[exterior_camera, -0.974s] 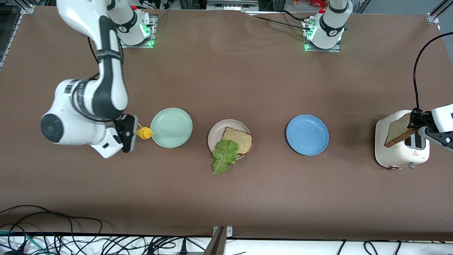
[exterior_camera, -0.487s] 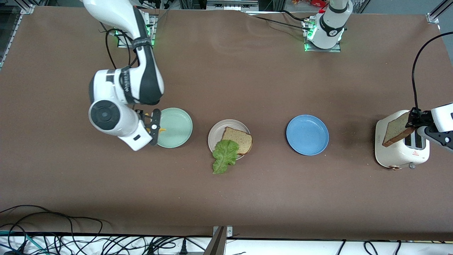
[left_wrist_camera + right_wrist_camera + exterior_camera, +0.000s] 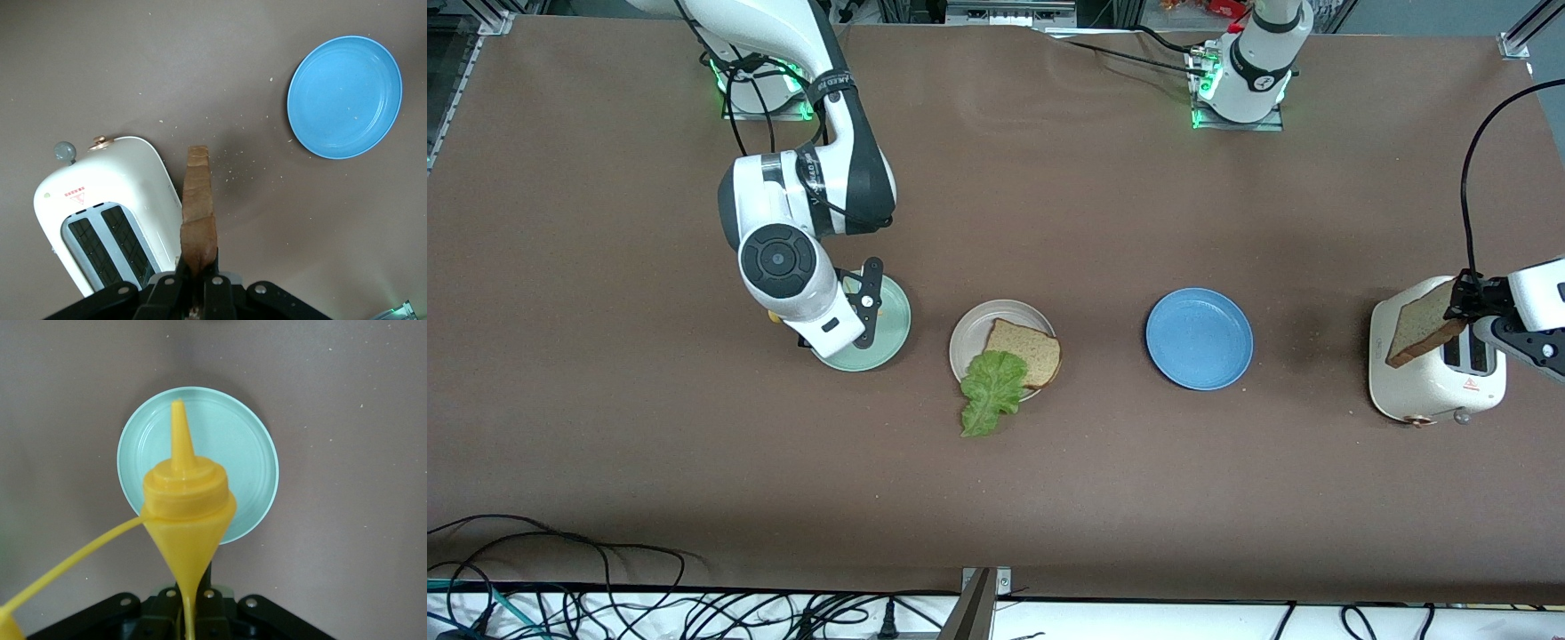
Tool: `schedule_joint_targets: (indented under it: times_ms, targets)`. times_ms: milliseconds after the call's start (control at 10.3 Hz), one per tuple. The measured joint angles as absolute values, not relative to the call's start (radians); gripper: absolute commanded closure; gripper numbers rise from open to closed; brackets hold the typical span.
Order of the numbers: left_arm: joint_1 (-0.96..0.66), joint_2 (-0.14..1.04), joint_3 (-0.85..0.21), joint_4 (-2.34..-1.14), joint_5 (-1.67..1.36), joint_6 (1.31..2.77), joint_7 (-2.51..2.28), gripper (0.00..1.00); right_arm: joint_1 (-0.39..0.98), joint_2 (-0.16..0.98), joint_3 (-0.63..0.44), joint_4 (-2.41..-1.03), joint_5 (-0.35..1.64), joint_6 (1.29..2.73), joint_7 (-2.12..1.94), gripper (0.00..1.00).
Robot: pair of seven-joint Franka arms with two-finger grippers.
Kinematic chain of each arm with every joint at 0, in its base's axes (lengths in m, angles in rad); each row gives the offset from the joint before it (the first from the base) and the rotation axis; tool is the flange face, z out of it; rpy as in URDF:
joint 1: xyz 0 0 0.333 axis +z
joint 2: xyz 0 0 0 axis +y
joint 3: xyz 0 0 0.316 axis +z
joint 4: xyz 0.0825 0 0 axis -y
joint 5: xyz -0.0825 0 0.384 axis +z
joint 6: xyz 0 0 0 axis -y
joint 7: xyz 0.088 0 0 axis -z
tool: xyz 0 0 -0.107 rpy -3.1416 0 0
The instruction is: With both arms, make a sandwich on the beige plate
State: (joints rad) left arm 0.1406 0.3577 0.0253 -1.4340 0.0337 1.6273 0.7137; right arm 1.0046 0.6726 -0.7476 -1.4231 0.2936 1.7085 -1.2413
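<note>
The beige plate (image 3: 966, 341) holds one brown bread slice (image 3: 1026, 350). A green lettuce leaf (image 3: 991, 391) lies half on that slice and half over the plate's rim, on the side nearer the front camera. My left gripper (image 3: 1461, 299) is shut on the second bread slice (image 3: 1418, 325) and holds it on edge just above the white toaster (image 3: 1436, 378). The left wrist view shows the slice (image 3: 198, 200) in the gripper (image 3: 199, 267). My right gripper (image 3: 869, 302) is shut on a yellow squeeze bottle (image 3: 189, 510) over the mint-green plate (image 3: 243, 447).
The mint-green plate (image 3: 891, 336) sits beside the beige plate toward the right arm's end. A blue plate (image 3: 1199, 338) sits between the beige plate and the toaster, and also shows in the left wrist view (image 3: 345, 97). My left arm's black cable (image 3: 1476, 178) rises over the table edge.
My right arm has moved from just beside the mint-green plate to over it, carrying the yellow bottle. My left gripper has held the bread slice still.
</note>
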Motion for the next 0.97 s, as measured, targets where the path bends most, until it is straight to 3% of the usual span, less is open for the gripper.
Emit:
schedule_joint_targets:
  times_ms: [974]
  targets:
    - [0.131, 0.358, 0.026, -1.434, 0.034, 1.625, 0.710, 1.00, 1.044, 0.686, -0.746, -1.379, 0.132, 1.712, -1.078, 1.00]
